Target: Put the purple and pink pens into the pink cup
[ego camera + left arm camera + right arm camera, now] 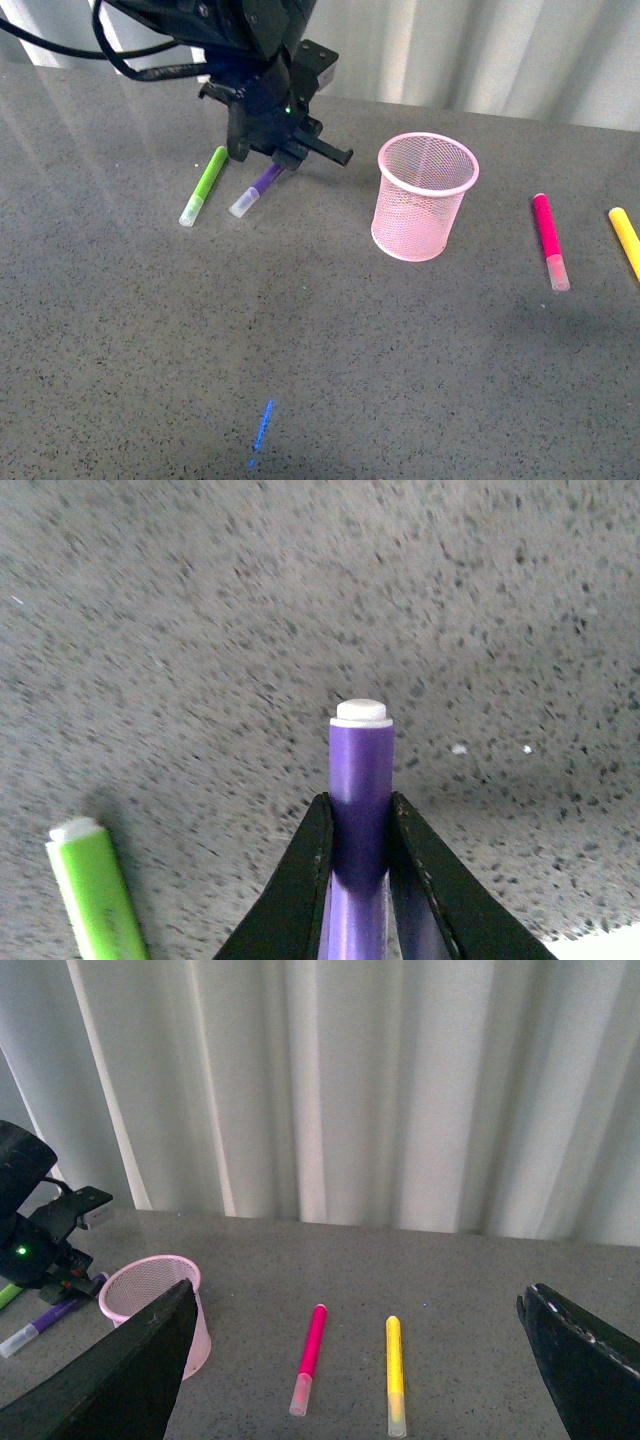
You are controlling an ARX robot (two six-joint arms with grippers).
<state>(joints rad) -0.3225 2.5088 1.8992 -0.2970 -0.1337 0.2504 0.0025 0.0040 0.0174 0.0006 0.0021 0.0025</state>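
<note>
- left hand (272,165) is pinching the purple pen (255,190), one black finger on each side of the barrel, seen best from the left wrist
- from the front, the arm's bulk covers the back part of that pen; only the lower barrel and the clear cap poke out toward the camera
- can't really tell if the pen is lifted or lying flat on the counter (300,330); the wrist shot is blurry around the speckled surface
- lime-green marker (204,185) lies just beside the purple one, on its left, not touching; the left wrist view cuts it off at the frame edge
- pink cup (424,200) stands upright near the middle of the counter, to the right of the left hand and apart from it; nothing shows through the mesh from the front
- pink pen (549,240) lies flat to the right of the cup, well apart from it, cap end toward the camera
- yellow marker (625,240) is further right, clipped by the frame edge
- right hand (355,1295) doesn't show in the front view; its own wrist camera shows the fingers spread wide, holding nothing, one of them hiding part of the cup
- small blue streak (262,425) on the near counter, no idea what it is
</note>
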